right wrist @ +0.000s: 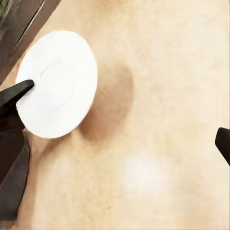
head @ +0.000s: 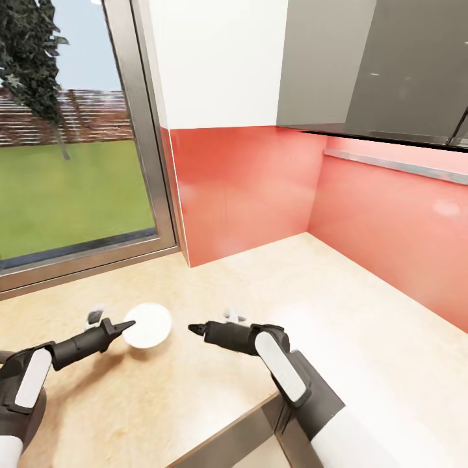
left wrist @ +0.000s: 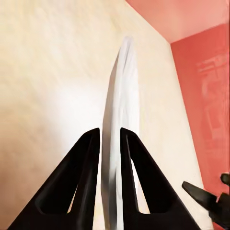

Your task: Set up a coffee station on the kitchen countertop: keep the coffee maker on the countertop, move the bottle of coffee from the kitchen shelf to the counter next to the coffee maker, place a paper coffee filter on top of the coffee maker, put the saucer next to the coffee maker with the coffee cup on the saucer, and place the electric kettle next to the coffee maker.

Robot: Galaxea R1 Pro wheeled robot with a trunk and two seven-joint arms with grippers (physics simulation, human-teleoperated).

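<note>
The saucer (head: 148,325) is a small flat white plate, held a little above the kitchen countertop (head: 312,305), which carries its shadow. My left gripper (head: 129,324) is shut on the saucer's rim. In the left wrist view the saucer (left wrist: 120,110) stands edge-on between the two black fingers (left wrist: 88,167). The right wrist view looks down on the saucer (right wrist: 57,84), with a left fingertip (right wrist: 21,88) on its rim. My right gripper (head: 193,328) points at the saucer from a short way off, open and empty. One right fingertip (right wrist: 224,146) shows at the frame edge.
The countertop runs into a corner with red backsplash walls (head: 247,188). A large window (head: 71,162) with a grey frame is at the left. Grey wall cabinets (head: 390,65) hang at upper right. The counter's front edge (head: 221,429) runs under my right arm.
</note>
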